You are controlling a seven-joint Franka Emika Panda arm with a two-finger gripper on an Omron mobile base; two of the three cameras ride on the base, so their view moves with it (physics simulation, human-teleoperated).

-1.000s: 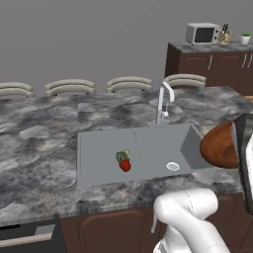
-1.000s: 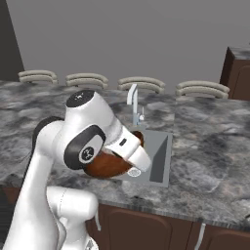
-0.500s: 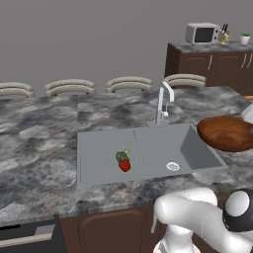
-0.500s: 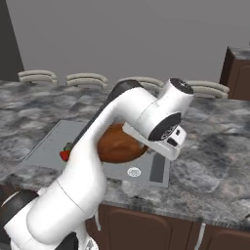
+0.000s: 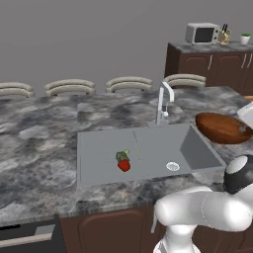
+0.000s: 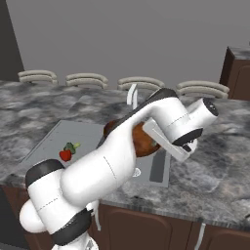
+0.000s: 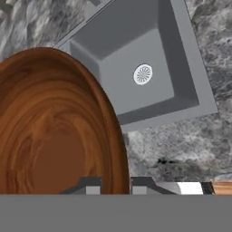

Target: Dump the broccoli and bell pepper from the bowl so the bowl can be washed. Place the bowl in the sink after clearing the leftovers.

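The counter [image 5: 39,143] is grey, swirly stone, and it goes off the edges of both base views. The sink [image 5: 99,153] is a big grey box sunk into it, with a round drain [image 5: 172,166] on its floor and a curved silver faucet [image 5: 164,101] behind it. In the right base view the white arm [image 6: 122,161] crosses in front of the sink and hides its middle, so from that side you can see just the left part [image 6: 63,136] and the right end.

The bowl [image 5: 222,127] is brown wood. It is up in the air, over the counter just beside the right end of the sink, and it is tipped. In the left base view its far end is cut off by the picture's edge. In the right base view [image 6: 144,141] the arm covers most of it. In the hand view [image 7: 54,131] it is very close, with nothing inside, and its left side runs off the picture.

The gripper [image 7: 115,186] is squeezed tight on the bowl's rim, one finger on each side. Just the finger tops [image 7: 90,183] peek out at the bottom of the hand view.

The broccoli [image 5: 121,156] and the bell pepper [image 5: 124,165] lie on the sink's flat draining board, touching each other, well apart from the drain. They are tiny [image 6: 71,147] [image 6: 65,155] and a bit blurry.
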